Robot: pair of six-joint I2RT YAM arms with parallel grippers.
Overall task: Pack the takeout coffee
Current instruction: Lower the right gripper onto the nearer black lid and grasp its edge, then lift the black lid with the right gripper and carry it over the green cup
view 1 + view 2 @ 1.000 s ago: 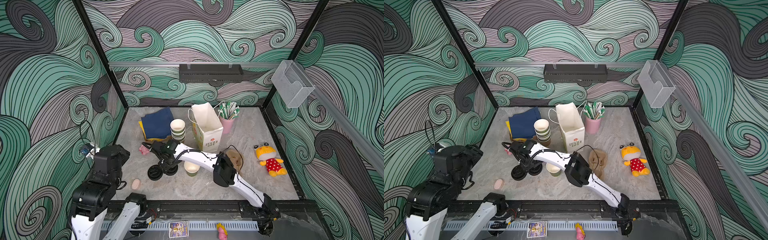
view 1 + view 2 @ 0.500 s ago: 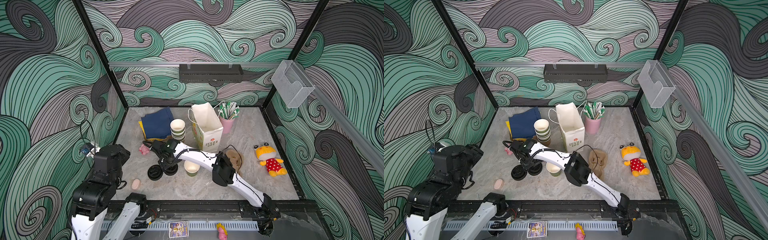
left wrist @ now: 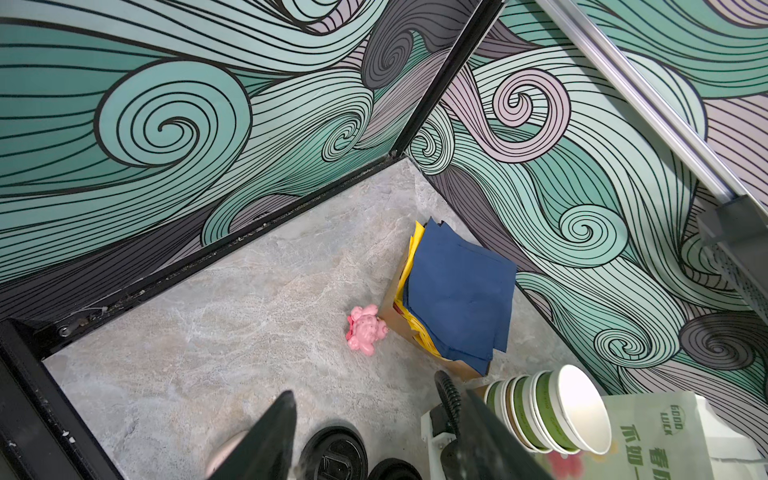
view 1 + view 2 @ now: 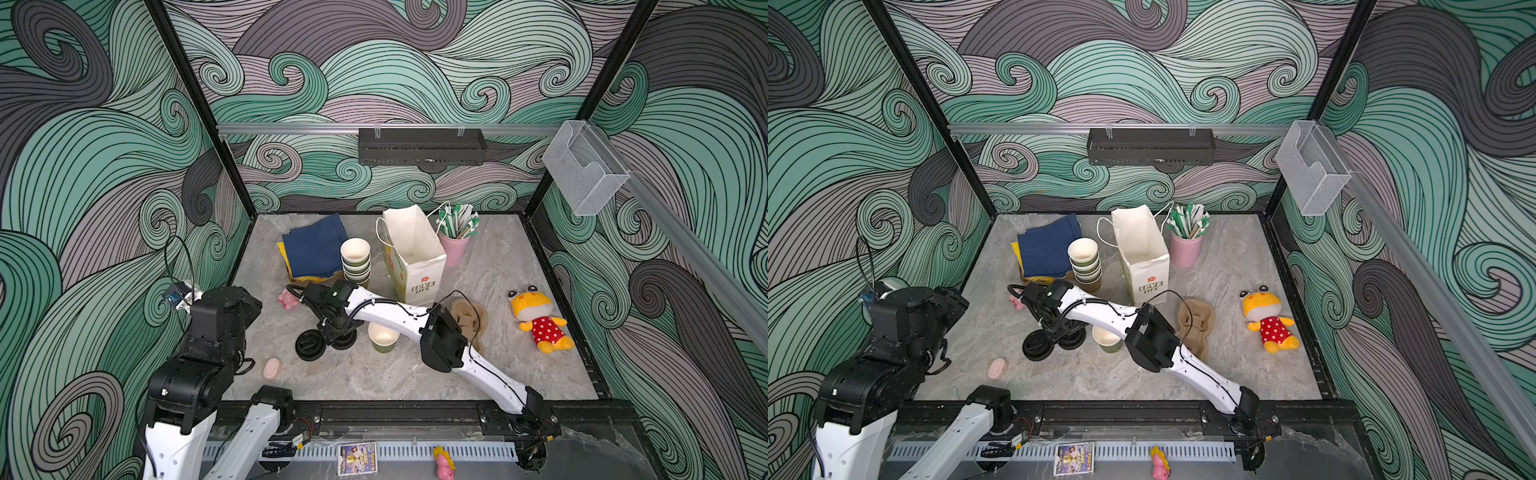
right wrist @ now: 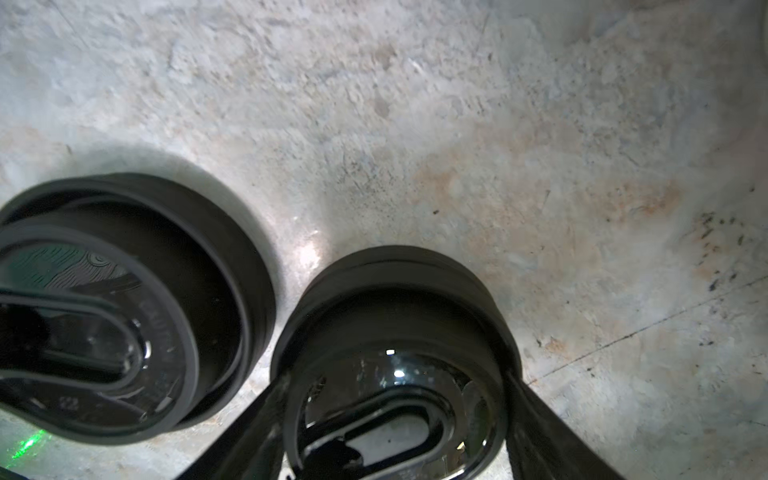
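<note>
One olive-green paper cup (image 4: 383,336) (image 4: 1108,338) of the takeout coffee stands uncovered, with no lid, near the middle of the table. To its left lie two piles of black sip lids (image 4: 310,345) (image 4: 1038,347). My right gripper (image 4: 334,328) (image 5: 395,415) reaches across over the right-hand pile. Its fingers press both sides of the top black lid (image 5: 395,374), and the other pile (image 5: 124,311) lies beside it. My left gripper (image 3: 380,395) hangs open and empty above the table's left side, with a lid (image 3: 334,453) below it.
A stack of green cups (image 4: 355,259) (image 3: 552,411), a white paper bag (image 4: 415,257), a pink cup of straws (image 4: 455,249) and blue napkins (image 4: 313,249) stand at the back. The brown carrier (image 4: 467,320), a yellow doll (image 4: 538,322), a pink toy (image 4: 287,299) and a pink oval (image 4: 271,368) lie around.
My right gripper has settled slightly over the right-hand lids and its fingers have narrowed a little onto the top one. The left arm has not moved.
</note>
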